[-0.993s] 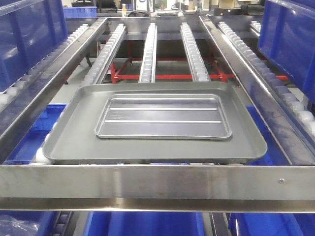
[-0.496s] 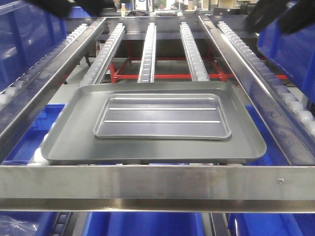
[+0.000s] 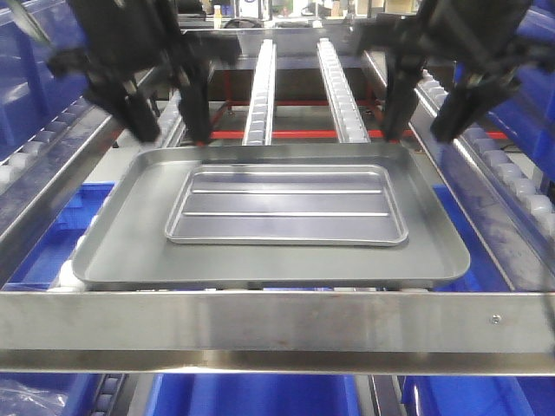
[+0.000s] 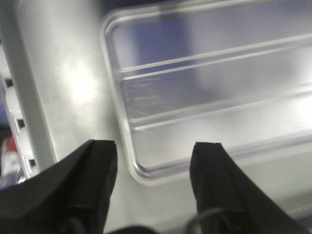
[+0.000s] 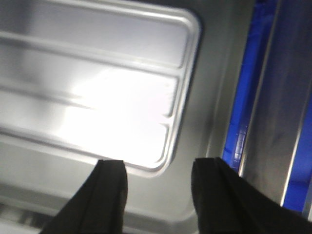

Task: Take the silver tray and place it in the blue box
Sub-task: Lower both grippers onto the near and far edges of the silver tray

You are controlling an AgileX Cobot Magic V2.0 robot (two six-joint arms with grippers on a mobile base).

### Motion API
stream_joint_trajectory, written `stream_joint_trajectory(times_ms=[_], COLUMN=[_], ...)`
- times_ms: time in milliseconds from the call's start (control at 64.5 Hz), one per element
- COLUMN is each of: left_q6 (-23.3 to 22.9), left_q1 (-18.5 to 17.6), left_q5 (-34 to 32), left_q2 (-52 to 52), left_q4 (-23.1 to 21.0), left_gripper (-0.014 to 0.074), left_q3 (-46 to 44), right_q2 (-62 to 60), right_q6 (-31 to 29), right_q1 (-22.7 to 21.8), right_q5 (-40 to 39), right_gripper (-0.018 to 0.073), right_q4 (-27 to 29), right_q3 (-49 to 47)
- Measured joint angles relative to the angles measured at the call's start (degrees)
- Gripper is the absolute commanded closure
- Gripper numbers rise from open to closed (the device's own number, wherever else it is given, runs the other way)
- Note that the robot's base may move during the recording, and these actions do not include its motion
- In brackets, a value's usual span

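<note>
My two hands, left hand [image 3: 173, 132] and right hand [image 3: 421, 130], both hang spread over the far rim of one grey tray [image 3: 121, 243]; the one silver tray [image 3: 286, 206] lies flat inside it, in the middle, untouched

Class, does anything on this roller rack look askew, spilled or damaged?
Nothing stands out. The silver tray lies flat and square inside the larger grey tray, with no visible dents or spills. The left gripper and right gripper hang open above the trays.

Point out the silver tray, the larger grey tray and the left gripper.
silver tray [image 3: 286, 204]: front view, ridged base.
grey tray [image 3: 130, 243]: front view, bare left floor.
left gripper [image 3: 171, 132]: front view, between fingertips.
</note>
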Motion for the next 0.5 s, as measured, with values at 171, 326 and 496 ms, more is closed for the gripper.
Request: stream_joint_trajectory(times_ms=[171,326,496], left_q6=[-3.98,-5.20,-6.09], left_q1=[0.22,0.84,1.76], left_q5=[1.17,0.78,-1.07], left_q2=[4.54,6.66,7.70], left_q4=[2.39,2.49,2.49], left_gripper=[0.0336,0.0336,0.0336], left_q3=[-2.99,-3.77,-3.77], right_q2=[6.60,11.30,14.31], right_q6=[0.35,0.46,1.60], right_q1=[-0.25,-0.25,-0.88], right_q5=[1.35,3.12,3.61], right_gripper=[0.0134,0.0134,0.0136], right_q4=[0.00,-1.33,-2.16], right_q3=[-5.13,-9.82,-11.32])
